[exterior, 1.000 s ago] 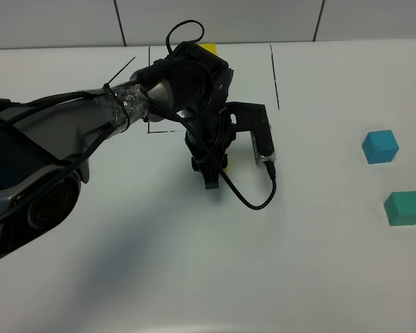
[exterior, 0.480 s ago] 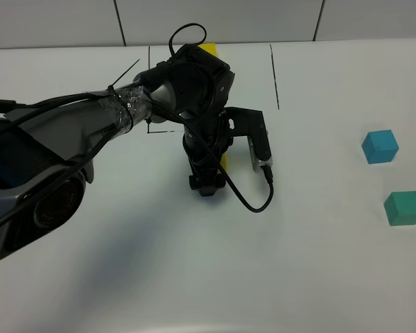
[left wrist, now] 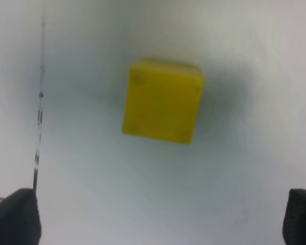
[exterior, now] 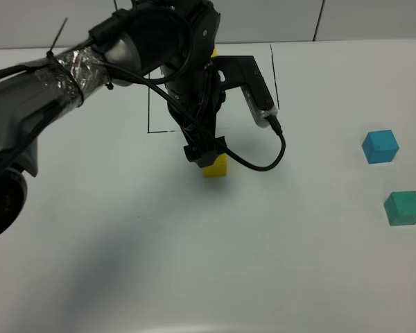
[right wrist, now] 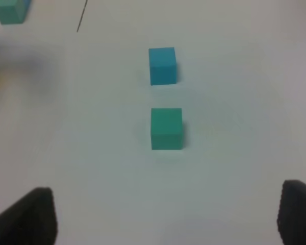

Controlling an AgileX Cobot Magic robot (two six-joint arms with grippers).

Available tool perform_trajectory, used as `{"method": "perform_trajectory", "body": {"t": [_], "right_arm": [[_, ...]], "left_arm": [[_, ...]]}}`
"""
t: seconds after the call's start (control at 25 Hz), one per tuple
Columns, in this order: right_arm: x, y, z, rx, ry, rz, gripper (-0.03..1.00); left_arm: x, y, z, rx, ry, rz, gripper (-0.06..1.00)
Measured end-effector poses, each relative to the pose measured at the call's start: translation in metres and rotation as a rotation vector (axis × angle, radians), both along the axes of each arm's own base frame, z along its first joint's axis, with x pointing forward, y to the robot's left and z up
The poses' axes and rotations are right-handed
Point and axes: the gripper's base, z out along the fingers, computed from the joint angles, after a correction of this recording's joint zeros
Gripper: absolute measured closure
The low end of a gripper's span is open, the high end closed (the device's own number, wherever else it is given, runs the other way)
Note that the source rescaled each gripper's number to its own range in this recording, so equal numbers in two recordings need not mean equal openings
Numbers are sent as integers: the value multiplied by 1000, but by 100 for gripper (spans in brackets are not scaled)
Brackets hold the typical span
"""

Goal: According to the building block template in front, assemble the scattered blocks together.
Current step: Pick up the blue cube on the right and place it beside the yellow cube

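The yellow cube (exterior: 215,167) rests on the white table, and in the left wrist view it (left wrist: 163,100) lies free between and beyond the two dark fingertips (left wrist: 15,217). My left gripper (exterior: 203,155) hangs open just above it, touching nothing. The sky blue cube (exterior: 380,146) and the teal-green cube (exterior: 403,208) sit apart at the right; both also appear ahead of my open, empty right gripper (right wrist: 163,217), blue cube (right wrist: 162,65) beyond green cube (right wrist: 167,128). The template (exterior: 212,50) is mostly hidden behind the left arm; its teal end (right wrist: 9,11) shows in the right wrist view.
Thin black lines (exterior: 148,94) mark a rectangle on the table around the template area, with another line (exterior: 274,76) on its right side. The left arm's black cable (exterior: 270,156) loops out to the right of the yellow cube.
My left gripper has opened and let go of the yellow cube, then lifted up and back. The cube now stands uncovered on the table. The blue and green cubes have not moved.
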Motion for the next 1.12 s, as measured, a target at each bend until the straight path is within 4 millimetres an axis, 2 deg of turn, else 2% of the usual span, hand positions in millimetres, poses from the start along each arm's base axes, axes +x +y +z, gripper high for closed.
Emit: {"method": "perform_trajectory", "body": {"t": [0.16, 0.32, 0.44, 0.6, 0.68, 0.76, 0.92, 1.12], "right_arm": [[0, 0, 0, 0, 0, 0, 21], [0, 0, 0, 0, 0, 0, 22], [0, 0, 0, 0, 0, 0, 22], [0, 0, 0, 0, 0, 0, 22], [0, 0, 0, 0, 0, 0, 22], [0, 0, 0, 0, 0, 0, 22], [0, 0, 0, 0, 0, 0, 22], [0, 0, 0, 0, 0, 0, 22]], "left_arm": [[-3, 11, 28, -22, -54, 141, -2], [1, 35, 54, -43, -105, 276, 0], [4, 63, 64, -57, -111, 402, 2], [6, 114, 71, -65, -115, 593, 2], [0, 138, 72, -69, -123, 670, 2], [-10, 162, 80, -96, -151, 735, 2], [-44, 198, 99, -157, -217, 843, 2], [-99, 225, 114, -222, -275, 956, 3]]}}
